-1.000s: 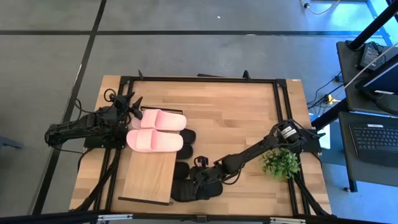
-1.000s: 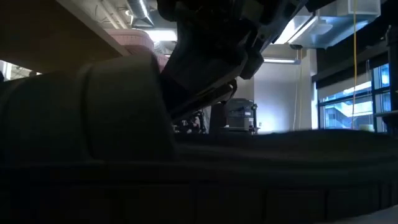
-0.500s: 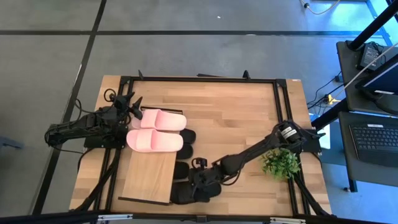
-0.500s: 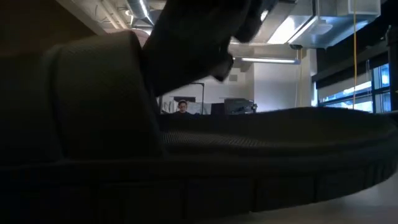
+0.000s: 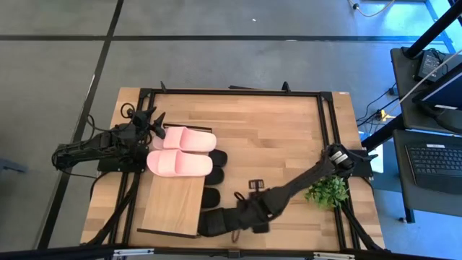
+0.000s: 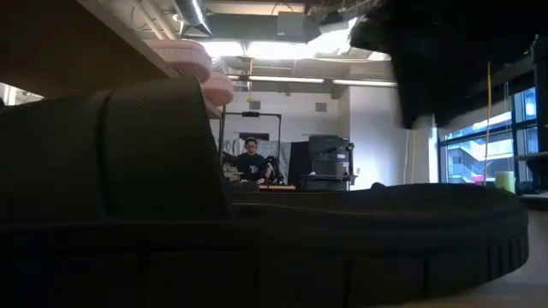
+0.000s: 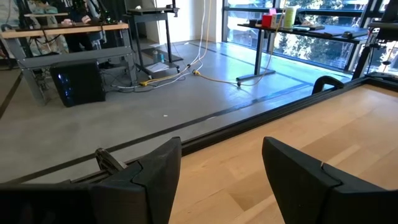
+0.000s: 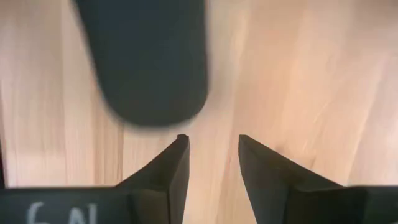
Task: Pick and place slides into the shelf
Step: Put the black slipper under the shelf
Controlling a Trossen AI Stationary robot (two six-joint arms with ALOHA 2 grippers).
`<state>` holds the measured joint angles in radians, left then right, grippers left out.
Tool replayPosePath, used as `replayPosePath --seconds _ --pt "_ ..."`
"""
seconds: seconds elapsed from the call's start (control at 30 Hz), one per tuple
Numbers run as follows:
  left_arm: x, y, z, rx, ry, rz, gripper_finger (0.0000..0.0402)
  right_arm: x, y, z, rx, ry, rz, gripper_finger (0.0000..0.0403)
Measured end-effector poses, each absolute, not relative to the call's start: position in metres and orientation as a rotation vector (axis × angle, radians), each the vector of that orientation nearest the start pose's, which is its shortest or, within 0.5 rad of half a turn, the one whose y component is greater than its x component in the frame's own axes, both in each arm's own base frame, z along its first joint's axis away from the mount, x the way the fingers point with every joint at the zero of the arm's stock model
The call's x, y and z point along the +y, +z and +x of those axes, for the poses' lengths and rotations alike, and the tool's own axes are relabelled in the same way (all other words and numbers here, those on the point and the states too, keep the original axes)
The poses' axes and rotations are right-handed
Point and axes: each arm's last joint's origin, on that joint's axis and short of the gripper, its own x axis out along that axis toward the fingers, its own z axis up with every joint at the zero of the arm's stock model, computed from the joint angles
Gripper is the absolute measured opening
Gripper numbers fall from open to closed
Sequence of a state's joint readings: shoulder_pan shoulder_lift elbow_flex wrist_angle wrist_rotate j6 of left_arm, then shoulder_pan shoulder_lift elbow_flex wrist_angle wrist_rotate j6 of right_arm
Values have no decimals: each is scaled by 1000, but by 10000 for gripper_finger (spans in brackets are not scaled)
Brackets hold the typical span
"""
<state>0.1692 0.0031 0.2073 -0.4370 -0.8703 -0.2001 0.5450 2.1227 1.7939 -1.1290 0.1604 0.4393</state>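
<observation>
My right gripper [image 5: 229, 222] hangs over black slides [image 5: 214, 224] crowding the table's near edge. At nine o'clock the shelf [image 5: 173, 206] plank holds pink slides. At three o'clock stands the plant [image 5: 326, 191].

Plant [image 5: 326, 191]: small and green, standing near my bench's right edge.
Bench [image 5: 274, 137]: light wood, with a black frame round it.
Laptop [image 5: 439, 160]: open on a dark side stand to my right.
Floor [image 5: 231, 43]: grey concrete crossed by dark lines.
Person [image 6: 251, 160]: seated far back in the room, among desks and monitors.
</observation>
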Motion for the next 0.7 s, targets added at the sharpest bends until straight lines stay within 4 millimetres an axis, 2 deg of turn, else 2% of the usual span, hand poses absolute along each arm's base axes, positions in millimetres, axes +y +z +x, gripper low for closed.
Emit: replayPosePath --seconds 0.13,0.23,0.37,0.5,0.7 --pt "33 193 63 124 1052 -97 217 228 196 343 1485 123 -238 139" --pt "33 193 63 124 1052 -97 217 236 187 336 1487 177 -252 139" --pt "33 193 63 124 1053 -97 217 241 177 341 1411 195 -203 139" --pt "33 193 63 124 1053 -98 217 234 170 348 1384 163 -141 139" --pt "33 193 63 124 1052 -98 217 228 170 355 1357 143 -98 139"
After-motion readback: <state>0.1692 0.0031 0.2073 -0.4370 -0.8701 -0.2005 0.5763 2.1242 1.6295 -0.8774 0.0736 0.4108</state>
